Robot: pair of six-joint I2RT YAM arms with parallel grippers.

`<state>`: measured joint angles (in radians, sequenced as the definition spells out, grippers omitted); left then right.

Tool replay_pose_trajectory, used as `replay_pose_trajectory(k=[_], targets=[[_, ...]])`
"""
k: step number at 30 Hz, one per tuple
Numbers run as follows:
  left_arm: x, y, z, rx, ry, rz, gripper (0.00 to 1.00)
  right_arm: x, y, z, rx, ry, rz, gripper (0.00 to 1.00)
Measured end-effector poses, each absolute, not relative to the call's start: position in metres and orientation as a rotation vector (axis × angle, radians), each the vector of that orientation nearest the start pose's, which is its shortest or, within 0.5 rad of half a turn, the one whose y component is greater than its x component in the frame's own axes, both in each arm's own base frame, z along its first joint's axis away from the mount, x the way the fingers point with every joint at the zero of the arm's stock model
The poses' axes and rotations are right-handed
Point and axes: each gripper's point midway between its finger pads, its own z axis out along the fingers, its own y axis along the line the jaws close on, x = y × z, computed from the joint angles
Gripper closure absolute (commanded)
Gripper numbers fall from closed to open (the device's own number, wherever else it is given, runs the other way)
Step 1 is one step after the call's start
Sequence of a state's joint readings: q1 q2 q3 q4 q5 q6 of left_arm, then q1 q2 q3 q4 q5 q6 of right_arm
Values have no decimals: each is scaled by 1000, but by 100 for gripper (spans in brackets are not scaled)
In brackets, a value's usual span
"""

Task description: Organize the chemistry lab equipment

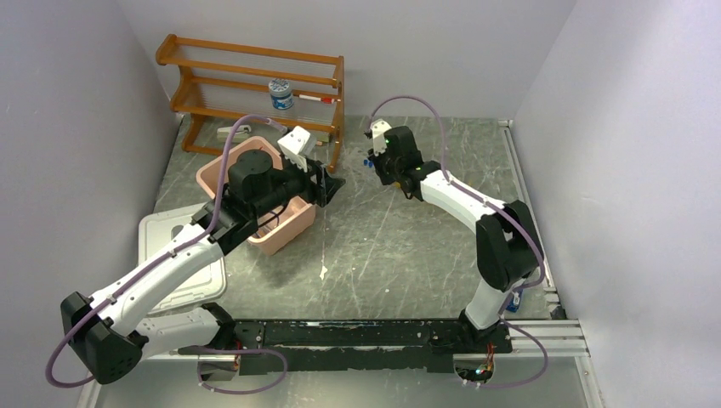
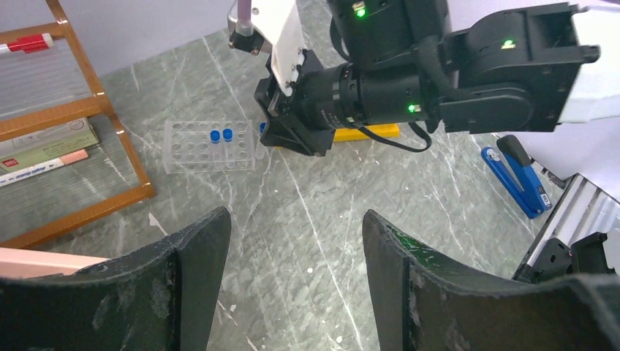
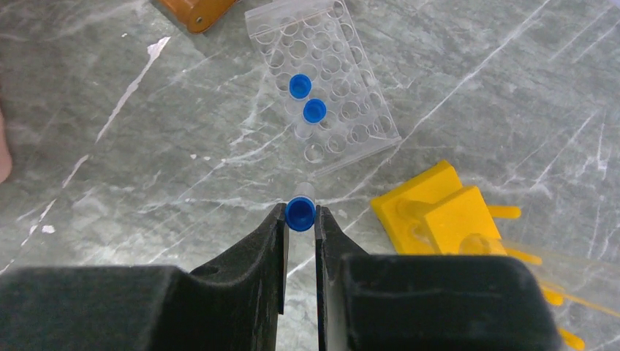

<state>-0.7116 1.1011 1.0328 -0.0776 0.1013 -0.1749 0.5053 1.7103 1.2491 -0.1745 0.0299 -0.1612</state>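
Currently the right fingers (image 3: 263, 252) are nearly closed, pinching a blue-capped tube (image 3: 300, 213) by its cap, with its clear body pointing down toward the table (image 3: 146, 168). The tube hangs near the middle of the table's far edge, just off one corner of a clear holed rack (image 3: 354, 110) and close to the yellow holed rack (image 3: 439, 219). Its tip is clear of the table.

Two more blue-capped tubes (image 3: 297, 85) stand upright in neighbouring holes of the clear rack. That rack lies flat on the table just beside the foot of the wooden shelf (image 1: 255, 85) in the far left corner. The yellow rack lies on the table on the other side of the held tube, apart from the clear one.

The left fingers (image 2: 197, 256) stand wide apart with nothing between them, hovering over bare table beside the pink bin (image 1: 285, 228), toward the far left. A white lid (image 1: 166, 238) lies by the left edge, and a blue stapler (image 2: 515, 179) rests near the right edge.
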Motion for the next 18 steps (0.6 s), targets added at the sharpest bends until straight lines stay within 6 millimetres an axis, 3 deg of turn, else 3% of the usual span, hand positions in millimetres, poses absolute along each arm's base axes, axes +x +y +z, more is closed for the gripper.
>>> replay_pose_trajectory(k=[5,13,18], targets=[[279,-272,315,543,1688,-731,31,435,224,123,-702,2099,150,99],[279,-275,317,500,1685,-773,30,448,230,123,-678,2055,150,99],[279,-276,320,493,1673,-778,31,451,228,110,-678,2075,139,99]])
